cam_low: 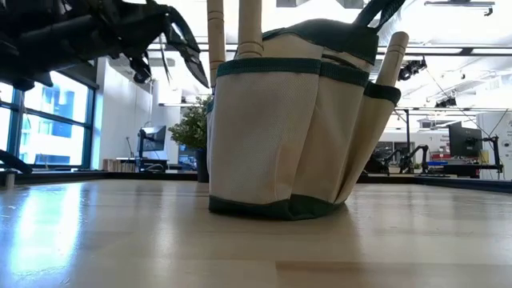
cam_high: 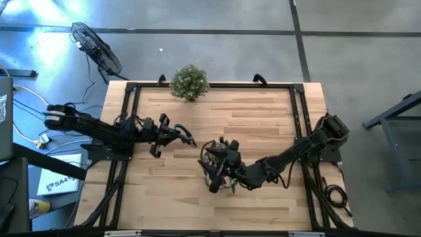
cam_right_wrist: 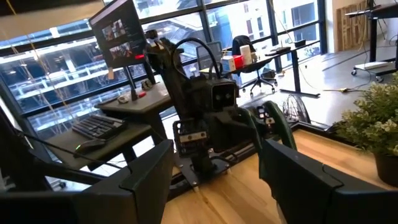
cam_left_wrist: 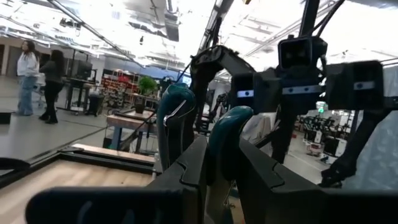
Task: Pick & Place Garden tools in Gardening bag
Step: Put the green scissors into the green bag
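Pale wood-plank table (cam_high: 263, 125), black rail frame round edge; grey floor beyond, black fan (cam_high: 97, 47) off far left corner, bushy potted plant (cam_high: 189, 82) at far edge. Low view: windows, desks, monitors behind. Gardening bag (cam_low: 284, 132) stands upright mid-table, tan canvas with green trim, wooden handles (cam_low: 250, 28) poking from mouth and side pocket. My left gripper (cam_high: 186, 137) hangs just left of bag, jaws clamped on green-handled pruners (cam_left_wrist: 186, 124). My right gripper (cam_high: 220, 172) over bag, fingers spread wide, nothing between them.
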`<state>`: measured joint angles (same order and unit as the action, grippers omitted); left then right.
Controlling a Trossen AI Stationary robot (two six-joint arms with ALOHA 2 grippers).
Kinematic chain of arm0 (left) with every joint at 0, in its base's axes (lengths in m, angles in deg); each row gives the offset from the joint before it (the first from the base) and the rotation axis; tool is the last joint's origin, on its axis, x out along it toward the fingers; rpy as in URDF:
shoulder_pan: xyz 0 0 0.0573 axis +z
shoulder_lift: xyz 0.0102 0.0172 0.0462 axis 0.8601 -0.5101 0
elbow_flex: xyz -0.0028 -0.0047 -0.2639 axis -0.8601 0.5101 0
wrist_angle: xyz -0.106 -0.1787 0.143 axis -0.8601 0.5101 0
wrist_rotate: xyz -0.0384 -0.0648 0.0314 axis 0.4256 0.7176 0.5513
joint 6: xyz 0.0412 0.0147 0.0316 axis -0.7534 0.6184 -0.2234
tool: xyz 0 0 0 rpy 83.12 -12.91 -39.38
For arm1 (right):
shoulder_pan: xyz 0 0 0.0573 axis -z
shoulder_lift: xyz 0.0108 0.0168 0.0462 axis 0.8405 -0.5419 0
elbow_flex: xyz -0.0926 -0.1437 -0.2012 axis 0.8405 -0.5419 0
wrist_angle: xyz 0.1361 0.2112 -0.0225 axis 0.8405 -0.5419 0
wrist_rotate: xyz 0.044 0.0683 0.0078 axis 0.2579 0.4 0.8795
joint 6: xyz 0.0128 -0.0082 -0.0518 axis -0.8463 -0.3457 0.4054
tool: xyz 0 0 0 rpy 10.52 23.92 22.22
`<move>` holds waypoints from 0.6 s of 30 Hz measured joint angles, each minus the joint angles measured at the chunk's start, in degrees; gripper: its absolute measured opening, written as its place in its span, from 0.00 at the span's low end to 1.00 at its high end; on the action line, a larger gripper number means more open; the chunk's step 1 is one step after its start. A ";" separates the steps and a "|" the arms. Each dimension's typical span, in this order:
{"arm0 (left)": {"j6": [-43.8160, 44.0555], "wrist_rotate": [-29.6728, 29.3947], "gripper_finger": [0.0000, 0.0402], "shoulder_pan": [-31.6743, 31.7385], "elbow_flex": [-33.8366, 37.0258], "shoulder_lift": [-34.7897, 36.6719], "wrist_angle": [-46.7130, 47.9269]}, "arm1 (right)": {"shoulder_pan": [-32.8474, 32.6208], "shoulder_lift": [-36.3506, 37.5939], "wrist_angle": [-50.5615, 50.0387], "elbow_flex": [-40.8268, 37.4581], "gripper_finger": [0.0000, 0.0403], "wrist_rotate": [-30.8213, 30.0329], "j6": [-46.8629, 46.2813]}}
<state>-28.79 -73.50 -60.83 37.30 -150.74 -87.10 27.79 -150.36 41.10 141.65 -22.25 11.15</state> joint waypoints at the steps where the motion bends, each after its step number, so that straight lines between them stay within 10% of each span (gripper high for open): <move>1: -0.02 0.00 0.13 0.00 -0.09 -1.49 -1.30 | 0.17 0.00 0.00 0.00 0.59 0.08 -0.02; 18: -0.33 4.94 0.12 -0.02 -5.92 -13.41 -3.43 | 0.65 0.00 3.89 0.00 0.59 -0.33 -1.02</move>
<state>-29.12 -68.56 -60.85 31.38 -164.16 -90.53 28.44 -150.36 44.99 141.65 -22.58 10.12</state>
